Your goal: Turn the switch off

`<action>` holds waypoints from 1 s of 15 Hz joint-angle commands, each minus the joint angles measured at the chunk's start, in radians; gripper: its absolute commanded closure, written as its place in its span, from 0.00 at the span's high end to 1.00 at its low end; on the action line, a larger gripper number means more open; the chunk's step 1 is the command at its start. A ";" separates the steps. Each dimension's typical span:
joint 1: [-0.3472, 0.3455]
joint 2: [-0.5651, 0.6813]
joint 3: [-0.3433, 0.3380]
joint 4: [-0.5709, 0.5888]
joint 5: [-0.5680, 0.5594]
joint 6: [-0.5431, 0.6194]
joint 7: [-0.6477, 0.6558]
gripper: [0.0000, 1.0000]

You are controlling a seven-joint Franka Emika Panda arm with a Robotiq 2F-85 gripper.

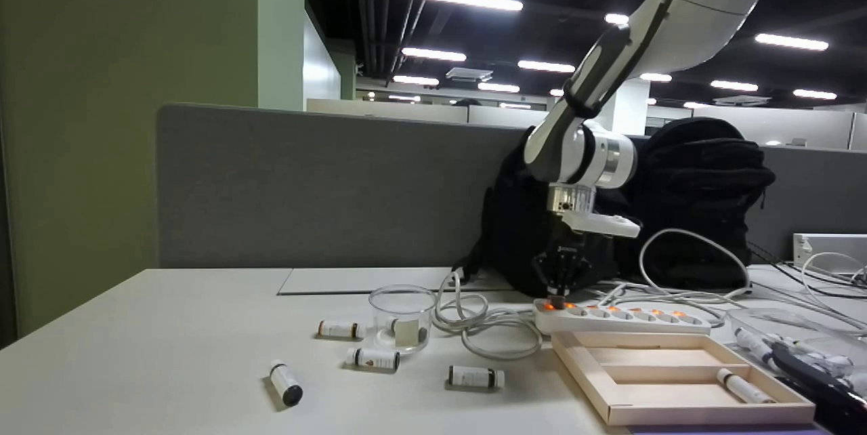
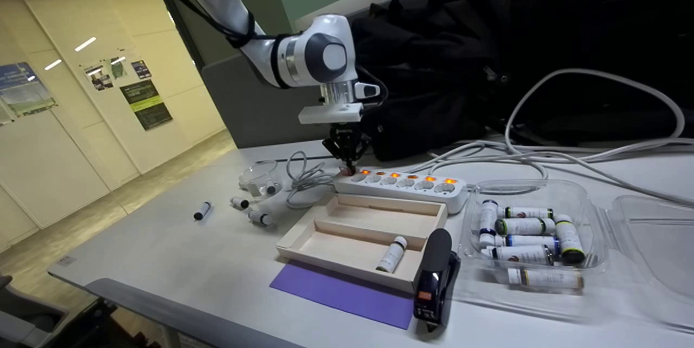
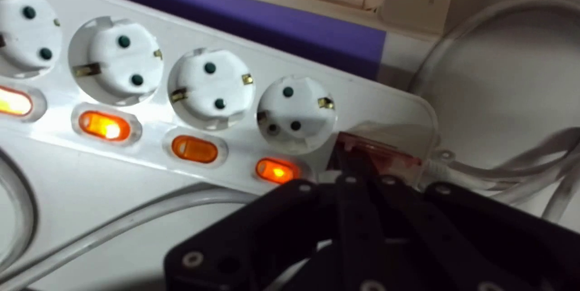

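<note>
1. Directly under the gripper (image 2: 351, 166), at the end of the white power strip (image 3: 385, 103): the red switch (image 3: 396, 159), partly covered by the fingers (image 3: 358, 214) in the wrist view.
2. Jaws drawn together to a narrow point, aimed straight down, holding nothing visible.
3. Along the same strip, small orange buttons (image 3: 277, 171) beside round sockets (image 3: 294, 105), mostly glowing.
4. Just beside the strip, a wooden tray (image 1: 711, 415) of two compartments, with one bottle (image 1: 744, 387) in the compartment farther from the strip.
5. Near the tray, a clear plastic box (image 2: 537, 192) with several labelled bottles (image 2: 526, 227) lying at various angles.
6. Beside loops of white cable (image 1: 504, 357), a clear round jar (image 1: 406, 303); through its wall, a pale item (image 1: 407, 335), perhaps inside, perhaps behind.
7. Cut off by the right edge in an exterior view: the plastic box. Cut off at the left edge of the wrist view: the strip. Too small to read: the print on the bottles.
</note>
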 commanded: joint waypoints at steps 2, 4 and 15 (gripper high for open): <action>0.123 0.055 -0.064 0.049 -0.182 -0.010 0.044 0.00; 0.159 0.070 -0.078 0.064 -0.256 -0.021 0.034 0.00; 0.268 0.110 -0.100 0.195 -0.531 -0.208 -0.004 0.00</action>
